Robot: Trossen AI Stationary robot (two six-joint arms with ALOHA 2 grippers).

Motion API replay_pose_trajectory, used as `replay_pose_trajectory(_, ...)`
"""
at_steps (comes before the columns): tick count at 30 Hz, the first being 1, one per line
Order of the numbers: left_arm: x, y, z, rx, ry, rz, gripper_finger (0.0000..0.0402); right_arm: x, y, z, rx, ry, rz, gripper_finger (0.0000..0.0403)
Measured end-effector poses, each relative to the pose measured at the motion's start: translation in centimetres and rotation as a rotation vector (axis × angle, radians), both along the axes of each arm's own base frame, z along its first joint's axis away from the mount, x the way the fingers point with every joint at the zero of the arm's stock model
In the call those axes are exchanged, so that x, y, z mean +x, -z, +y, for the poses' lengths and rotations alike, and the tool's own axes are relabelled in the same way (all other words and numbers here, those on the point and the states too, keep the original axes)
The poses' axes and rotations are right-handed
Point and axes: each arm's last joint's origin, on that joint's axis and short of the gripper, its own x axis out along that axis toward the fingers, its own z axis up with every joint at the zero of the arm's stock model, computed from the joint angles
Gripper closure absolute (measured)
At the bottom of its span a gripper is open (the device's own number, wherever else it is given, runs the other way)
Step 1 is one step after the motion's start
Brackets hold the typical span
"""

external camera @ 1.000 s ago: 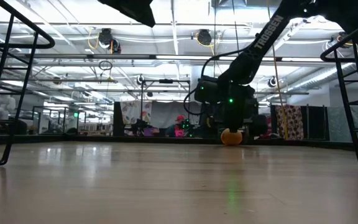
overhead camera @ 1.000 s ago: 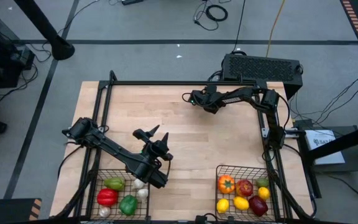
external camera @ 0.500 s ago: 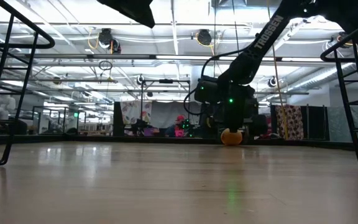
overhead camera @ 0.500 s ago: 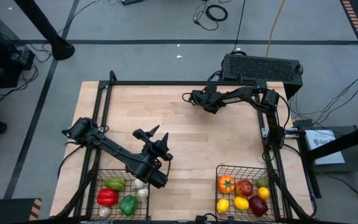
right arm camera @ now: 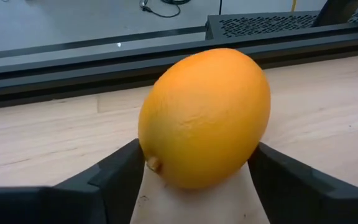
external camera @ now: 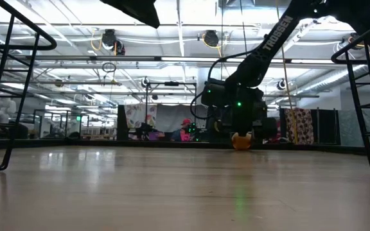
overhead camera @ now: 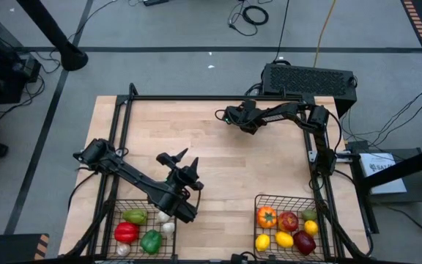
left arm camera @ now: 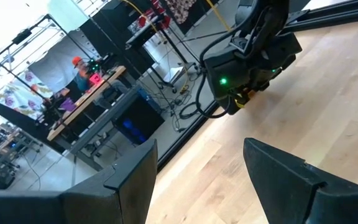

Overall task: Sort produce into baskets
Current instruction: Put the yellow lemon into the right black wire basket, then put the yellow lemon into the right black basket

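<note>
Near edge, left: square black wire-mesh basket [overhead camera: 109, 227], holding a green pepper [overhead camera: 134, 216], a red pepper [overhead camera: 126, 232], a second green pepper [overhead camera: 152, 241] and three white garlic bulbs [overhead camera: 168, 227]. Its inner corner is partly covered by the left arm.

Near edge, right: matching wire-mesh basket [overhead camera: 257, 199], holding an orange tomato [overhead camera: 267, 216], red apples [overhead camera: 289, 221] and glossy yellow lemons [overhead camera: 284, 239]. Packed close, pieces touching.

Left gripper [overhead camera: 180, 163]: raised over the table just beyond the left basket, dark matte fingers [left arm camera: 278, 171] spread apart, nothing between them.

Table [overhead camera: 218, 158]: pale wood planks, smooth and faintly reflective in the low view. A thin black tube frame [overhead camera: 196, 97] runs along the far and side edges, with upright posts at the sides. The middle of the top, between the two grippers, is bare wood and gives wide room.

Far edge, right of centre: right gripper [overhead camera: 223, 114], low at the tabletop near the frame rail. Its two dark fingers [right arm camera: 114, 171] stand either side of an orange lemon-shaped fruit [right arm camera: 205, 117], oval, finely pebbled skin, small stem nub; both fingers appear to press its flanks. In the low view the fruit [external camera: 241, 141] sits at the table surface under the gripper.

Beyond the table: a black perforated metal box [overhead camera: 308, 79] and cables on a grey floor.
</note>
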Motion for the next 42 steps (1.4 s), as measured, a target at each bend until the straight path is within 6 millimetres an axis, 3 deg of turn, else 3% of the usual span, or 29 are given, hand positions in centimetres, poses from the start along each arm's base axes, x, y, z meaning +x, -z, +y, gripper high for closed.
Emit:
replay_pose_trajectory(11,0.0,0.0,0.0,0.0,0.0,-0.001,0.0158,0.5,0.0,1.0,0.008,-0.039,0.009,0.0138)
replay_pose_trajectory(20,0.0,0.0,0.0,-0.001,0.0,-0.004,0.0158,1.5,0.2,4.2,0.031,-0.125,0.051,0.0138)
replay_pose_trajectory(32,0.0,0.0,-0.4,-0.007,0.012,-0.015,0.0158,2.7,0.4,11.6,0.122,-0.288,0.096,0.0138)
replay_pose_trajectory(39,-0.1,0.0,-0.5,-0.009,0.014,-0.018,0.0158,2.2,0.4,16.8,0.141,-0.333,0.108,0.0138)
replay_pose_trajectory(42,0.0,0.0,-0.5,-0.009,0.014,-0.02,0.0158,1.7,-0.4,17.9,0.146,-0.325,0.102,0.0138)
